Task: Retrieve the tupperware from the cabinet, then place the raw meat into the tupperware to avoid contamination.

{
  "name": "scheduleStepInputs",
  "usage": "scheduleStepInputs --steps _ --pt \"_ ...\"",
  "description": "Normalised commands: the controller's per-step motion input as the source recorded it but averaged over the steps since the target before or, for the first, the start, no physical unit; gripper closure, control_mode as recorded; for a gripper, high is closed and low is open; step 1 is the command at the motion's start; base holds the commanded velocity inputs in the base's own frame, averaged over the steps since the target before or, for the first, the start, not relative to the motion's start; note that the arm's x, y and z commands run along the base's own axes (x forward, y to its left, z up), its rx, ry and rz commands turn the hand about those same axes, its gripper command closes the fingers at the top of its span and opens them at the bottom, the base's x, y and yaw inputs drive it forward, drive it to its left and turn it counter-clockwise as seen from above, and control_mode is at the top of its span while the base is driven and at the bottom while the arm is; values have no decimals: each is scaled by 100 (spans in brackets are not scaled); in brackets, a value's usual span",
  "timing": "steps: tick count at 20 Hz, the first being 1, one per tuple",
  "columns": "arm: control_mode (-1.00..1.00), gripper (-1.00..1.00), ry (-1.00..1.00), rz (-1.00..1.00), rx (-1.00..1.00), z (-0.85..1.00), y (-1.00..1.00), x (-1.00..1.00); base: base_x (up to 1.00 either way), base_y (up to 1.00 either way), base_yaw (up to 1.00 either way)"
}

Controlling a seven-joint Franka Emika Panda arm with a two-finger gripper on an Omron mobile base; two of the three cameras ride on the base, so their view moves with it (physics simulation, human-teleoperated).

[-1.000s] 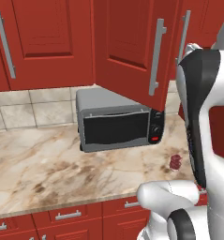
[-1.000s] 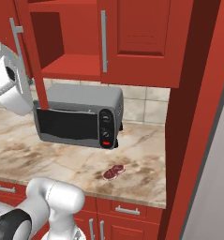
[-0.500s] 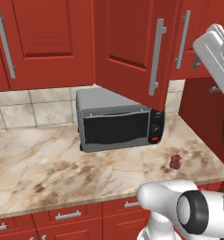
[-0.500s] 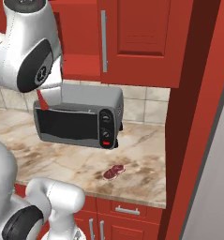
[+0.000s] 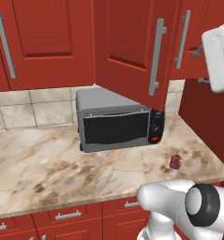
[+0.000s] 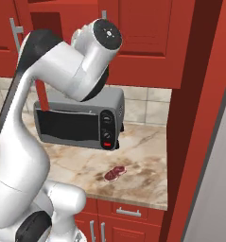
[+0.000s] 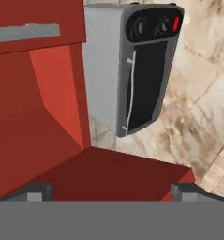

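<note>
The cabinet (image 5: 127, 51) hangs above the counter with one door swung out toward me; its dark inside shows at the upper left in the right base view (image 6: 48, 21). The tupperware is hidden. The raw meat (image 5: 175, 161) (image 6: 115, 173), a small dark red lump, lies on the marble counter in front of the toaster oven's right end. My gripper (image 7: 111, 192) is open and holds nothing. It is raised high beside the red cabinet door (image 7: 38, 70) and looks down past it. A white part of my arm (image 5: 219, 56) shows at the upper right, next to the cabinet handles.
A grey toaster oven (image 5: 118, 124) (image 6: 81, 125) (image 7: 132, 65) stands on the counter (image 5: 43, 164) under the open door. A tall red panel (image 6: 199, 118) walls off the counter's right end. Red drawers (image 5: 66, 215) run below the counter edge.
My arm has swung to the right: it left the middle right of the left base view for the upper right corner and now looms large in the right base view. The meat and oven have not moved.
</note>
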Motion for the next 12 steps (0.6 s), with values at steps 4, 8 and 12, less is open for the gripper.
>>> scheduleStepInputs --steps 4,8,12 --pt "-100 -100 2 22 30 -3 29 55 0 0 0" --pt "-100 -100 2 23 25 0 28 48 0 0 0" --pt "-100 -100 1 24 19 0 30 36 0 0 0"
